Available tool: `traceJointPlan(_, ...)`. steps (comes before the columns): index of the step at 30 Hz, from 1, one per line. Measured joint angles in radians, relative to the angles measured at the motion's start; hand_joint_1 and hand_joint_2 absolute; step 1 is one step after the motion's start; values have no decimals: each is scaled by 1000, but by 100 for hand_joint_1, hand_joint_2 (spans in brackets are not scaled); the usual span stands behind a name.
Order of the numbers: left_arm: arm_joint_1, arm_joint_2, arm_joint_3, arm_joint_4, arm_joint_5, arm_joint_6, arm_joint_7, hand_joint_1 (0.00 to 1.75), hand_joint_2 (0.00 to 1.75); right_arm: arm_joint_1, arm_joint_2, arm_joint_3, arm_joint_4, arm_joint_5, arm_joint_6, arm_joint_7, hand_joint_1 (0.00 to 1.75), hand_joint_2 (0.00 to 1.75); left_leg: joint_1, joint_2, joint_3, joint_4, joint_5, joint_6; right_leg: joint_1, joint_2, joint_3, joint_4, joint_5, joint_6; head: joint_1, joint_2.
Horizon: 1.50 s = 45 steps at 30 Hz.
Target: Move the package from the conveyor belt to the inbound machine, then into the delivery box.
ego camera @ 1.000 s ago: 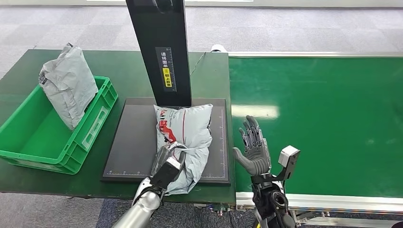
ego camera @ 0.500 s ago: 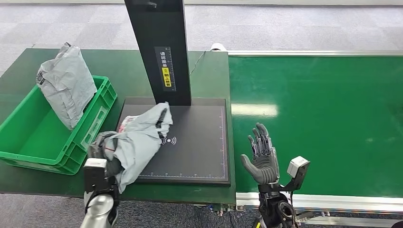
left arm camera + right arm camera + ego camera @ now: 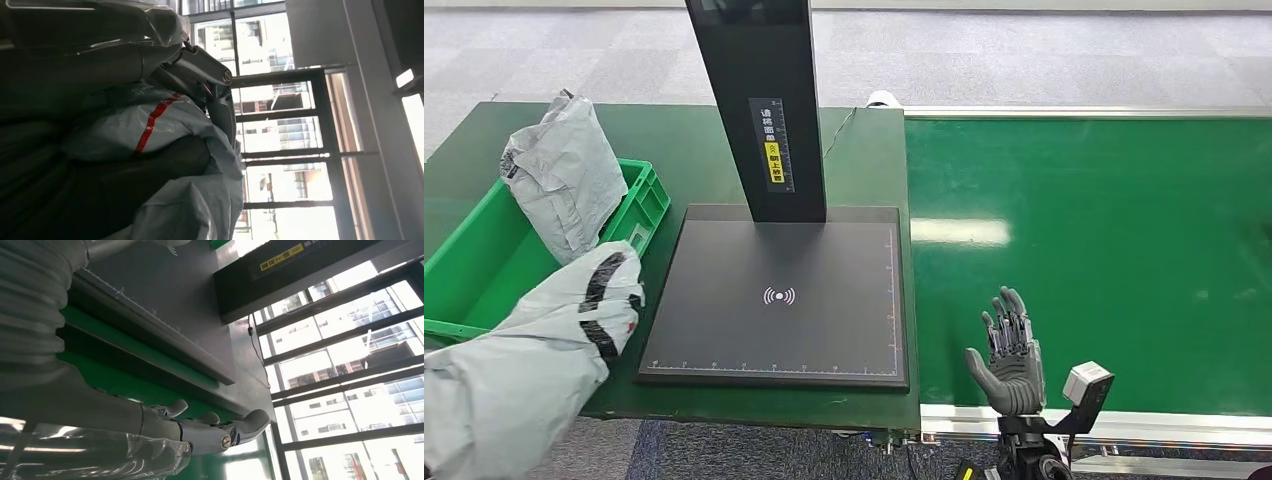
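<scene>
Nearest me, my left hand (image 3: 200, 75) gripped the package (image 3: 524, 370) high beside the crate (image 3: 484, 270), my right hand (image 3: 1009, 355) hung open-fingered over the belt (image 3: 1104, 230), so I judged the drop into the crate came next, beyond the scanner plate (image 3: 824, 330).

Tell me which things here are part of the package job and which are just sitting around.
Part of the job:
held grey package, gripped by the left hand
inbound machine
green delivery box
conveyor belt

Just there:
other grey package, leaning in the box
right hand, holding nothing
</scene>
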Motion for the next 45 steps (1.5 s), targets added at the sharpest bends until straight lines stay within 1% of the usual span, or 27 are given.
traceJointPlan(3,2,6,106,-19,91,-89,44,175,175,6,-4,-13,-3,0,7,-2,0,175,1,0,1,0,0,0,1,1,0,0,0,0,0,0)
traceJointPlan(5,-1,6,165,-24,110,-133,66,175,175,5,-7,-19,-3,0,11,-3,0,175,1,0,1,0,0,0,1,1,0,0,0,0,0,0)
traceJointPlan(7,-12,7,203,-22,89,-142,79,175,175,0,-8,-21,-1,2,18,-4,0,175,1,0,1,0,1,0,1,1,1,0,0,0,0,0)
traceJointPlan(10,-52,26,218,3,7,-95,88,174,175,-19,-8,-21,5,9,23,-7,0,175,1,0,2,0,1,0,1,0,1,0,0,0,0,0)
traceJointPlan(12,-100,57,204,47,-56,-38,97,174,175,-36,-6,-21,13,14,24,-10,0,175,0,-2,3,0,2,0,1,-1,2,0,0,0,0,0)
traceJointPlan(15,-209,134,162,153,-125,48,124,175,175,-68,-5,-19,34,20,24,-15,0,175,1,-6,3,0,4,-2,1,-2,3,0,1,-2,0,0)
traceJointPlan(18,-355,223,111,292,-177,108,162,175,175,-103,-4,-14,64,21,28,-22,0,175,2,-8,3,0,7,-3,2,-4,3,0,3,-3,0,0)
traceJointPlan(22,-590,338,19,527,-254,192,207,175,175,-145,-4,1,109,21,39,-32,0,175,3,-7,2,0,10,-4,3,-4,2,1,6,-5,1,0)
traceJointPlan(24,-699,391,-23,641,-268,218,222,175,175,-162,-2,10,132,21,42,-38,0,175,3,-4,2,0,10,-4,3,-3,1,1,7,-6,0,0)
traceJointPlan(27,-831,455,-64,788,-280,242,241,175,175,-175,-1,18,156,23,41,-41,0,175,3,-1,1,0,10,-4,3,0,0,2,8,-6,0,0)
traceJointPlan(29,-897,486,-82,865,-292,254,252,175,175,-180,0,21,164,26,40,-40,0,175,3,0,1,0,10,-5,3,1,-1,2,8,-6,0,0)
traceJointPlan(33,-988,529,-107,987,-320,270,271,174,175,-184,3,25,174,30,37,-37,0,175,3,0,-2,0,10,-5,3,1,-5,2,8,-6,1,0)
traceJointPlan(37,-1061,563,-123,1085,-343,285,285,174,175,-184,3,25,181,33,40,-37,0,175,3,0,-4,0,10,-5,3,1,-6,2,8,-6,0,0)
traceJointPlan(40,-1087,581,-126,1136,-346,289,287,175,175,-184,4,26,185,33,41,-37,0,175,3,0,-4,0,10,-5,3,1,-6,2,7,-6,1,0)
traceJointPlan(45,-1093,595,-126,1192,-349,287,277,175,175,-185,5,26,186,35,39,-37,0,175,3,0,-4,0,10,-5,3,1,-6,2,7,-6,1,0)
